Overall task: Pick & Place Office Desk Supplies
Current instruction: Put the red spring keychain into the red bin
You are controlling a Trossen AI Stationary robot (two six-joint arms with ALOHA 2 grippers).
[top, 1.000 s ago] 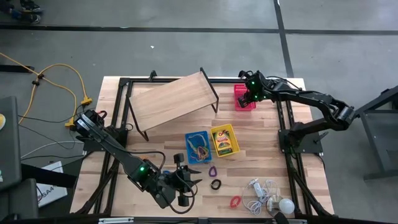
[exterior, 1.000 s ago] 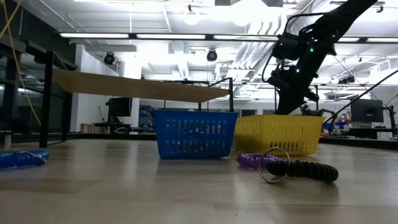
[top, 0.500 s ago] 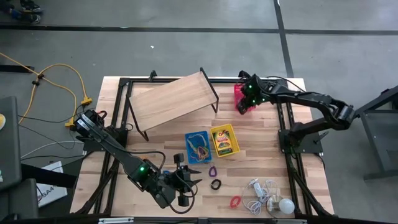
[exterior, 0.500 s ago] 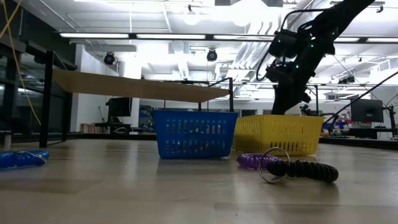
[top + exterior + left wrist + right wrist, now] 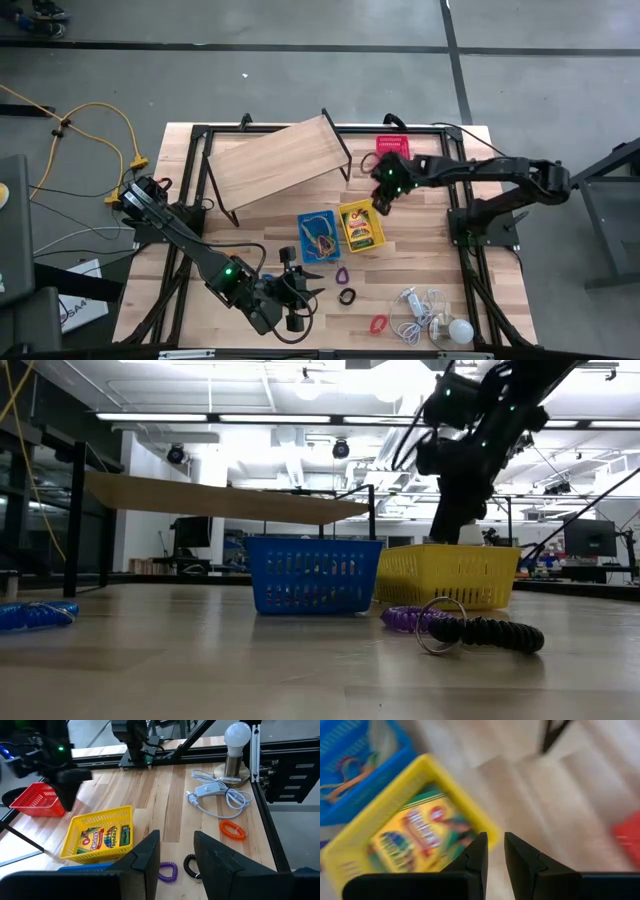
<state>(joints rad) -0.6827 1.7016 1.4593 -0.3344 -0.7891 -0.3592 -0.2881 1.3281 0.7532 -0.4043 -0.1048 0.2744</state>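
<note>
In the high view the red basket (image 5: 393,151) stands on its base near the table's far edge. The yellow basket (image 5: 360,226) holds the crayon box (image 5: 361,229), and the blue basket (image 5: 318,236) beside it holds rubber bands. Purple (image 5: 342,274), black (image 5: 347,296) and red (image 5: 378,323) loops lie flat on the table. My right gripper (image 5: 382,197) hovers over the yellow basket's far right corner (image 5: 487,832), narrowly open and empty. My left gripper (image 5: 304,289) waits near the near edge, open and empty, pointing at the loops.
The wooden board on black legs (image 5: 278,160) stands at the far left. A white bulb (image 5: 458,330) and its cord (image 5: 418,305) lie at the near right corner. A blue loop (image 5: 35,614) lies by the left arm. Bare wood shows between the red and yellow baskets.
My right gripper has moved from over the red basket toward the near edge and slightly left, ending above the yellow basket's far right corner. The red basket, formerly half covered by the arm, is still partly covered. The left arm has kept still.
</note>
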